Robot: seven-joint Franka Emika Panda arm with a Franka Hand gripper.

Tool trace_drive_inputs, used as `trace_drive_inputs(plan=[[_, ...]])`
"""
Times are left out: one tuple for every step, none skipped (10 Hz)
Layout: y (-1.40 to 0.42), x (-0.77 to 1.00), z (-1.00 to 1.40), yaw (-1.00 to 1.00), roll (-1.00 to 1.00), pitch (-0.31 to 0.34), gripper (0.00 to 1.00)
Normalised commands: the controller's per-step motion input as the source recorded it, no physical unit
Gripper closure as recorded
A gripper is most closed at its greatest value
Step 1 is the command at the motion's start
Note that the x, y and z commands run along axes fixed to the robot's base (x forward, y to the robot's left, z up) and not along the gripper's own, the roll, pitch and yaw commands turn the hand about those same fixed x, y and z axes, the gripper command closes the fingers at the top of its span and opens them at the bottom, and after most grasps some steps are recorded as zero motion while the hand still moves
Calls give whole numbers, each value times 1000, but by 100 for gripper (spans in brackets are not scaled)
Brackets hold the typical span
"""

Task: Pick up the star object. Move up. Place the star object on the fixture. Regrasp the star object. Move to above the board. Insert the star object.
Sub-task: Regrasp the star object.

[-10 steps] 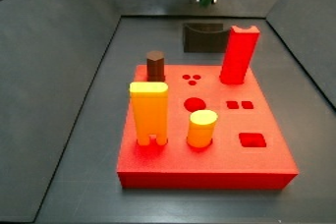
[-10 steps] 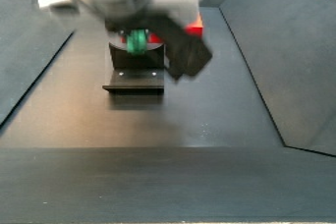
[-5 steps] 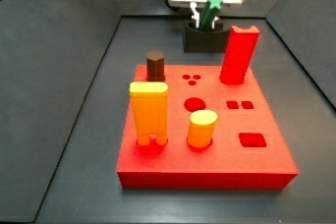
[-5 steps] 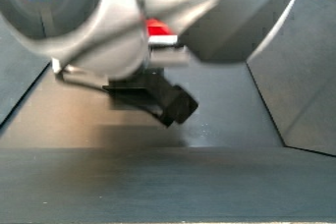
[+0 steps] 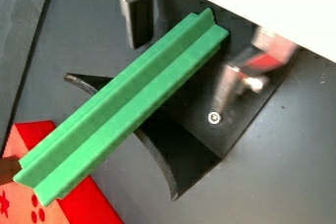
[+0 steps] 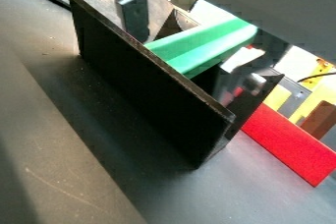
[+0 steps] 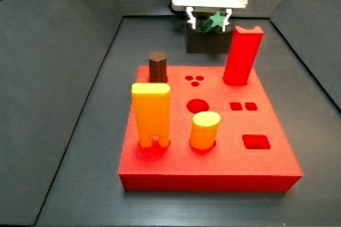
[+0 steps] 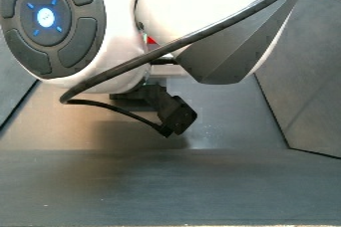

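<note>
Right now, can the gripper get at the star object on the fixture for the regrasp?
Probably yes: the gripper hangs right over the fixture, and the star object lies between its fingers.

Robot lab test cell, dark walled enclosure [image 7: 80, 92], red peg board [image 7: 213, 166], fixture [image 7: 202, 40]

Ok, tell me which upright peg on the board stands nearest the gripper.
The tall red peg at the board's far edge, just beside the gripper; the brown, orange and yellow pegs stand farther off.

Star object [image 5: 132, 110]: matt green plastic.
</note>
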Motion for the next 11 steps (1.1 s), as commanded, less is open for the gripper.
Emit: trace_drive_inputs(plan=[[0, 0, 1000, 26, 2, -42, 0], [2, -9, 1000, 33, 6, -38, 0], [3, -31, 1000, 42, 14, -26, 0], [1, -42, 1000, 51, 24, -17, 0], [3, -52, 1000, 50, 24, 4, 0], [7, -52, 922, 48, 19, 25, 0], [10, -44, 747, 40, 15, 44, 0], [10, -37, 501, 29, 18, 63, 0], [11, -35, 318, 15, 22, 72, 0], [11, -35, 193, 5, 24, 73, 0], [-1000, 6, 864, 12, 1000, 70, 0]])
